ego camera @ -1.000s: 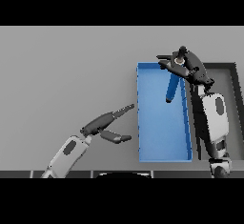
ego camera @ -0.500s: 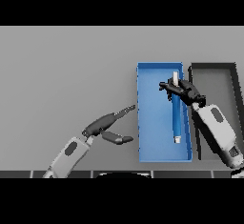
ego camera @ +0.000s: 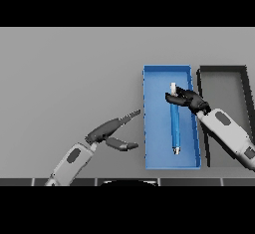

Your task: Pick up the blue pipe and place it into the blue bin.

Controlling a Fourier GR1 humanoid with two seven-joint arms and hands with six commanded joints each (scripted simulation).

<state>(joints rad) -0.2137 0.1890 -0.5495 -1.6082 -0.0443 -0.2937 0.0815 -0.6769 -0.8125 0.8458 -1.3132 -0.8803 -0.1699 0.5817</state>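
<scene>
The blue bin (ego camera: 168, 73) stands on the grey table (ego camera: 64, 73) in the right half of the frame, a long open tray with its short sides toward the top and the bottom of the picture. The blue pipe (ego camera: 175, 126) lies inside this bin, on the bin floor, and it runs almost straight from top to bottom. Its upper end, with a pale tip, is in the upper part of the bin, and its lower end, with a small light cap, is in the lower part of the bin, apart from the bottom wall.

The right hand (ego camera: 188, 98) is over the upper part of the bin, coming in from the lower right of the frame. Its fingers (ego camera: 173, 98) are bent and reach across the upper end of the pipe. It is not possible to tell from this view if they pinch the pipe or only stay just above it.

Just to the right of the blue bin there is a dark bin (ego camera: 222, 70), near the right edge of the frame. The right forearm passes over its lower part.

The left hand (ego camera: 110, 131) is on the left of the blue bin, in the lower middle of the frame, above the table. Its fingers (ego camera: 130, 116) are straight and point to the bin wall, and the thumb is spread away below them. It holds nothing.
</scene>
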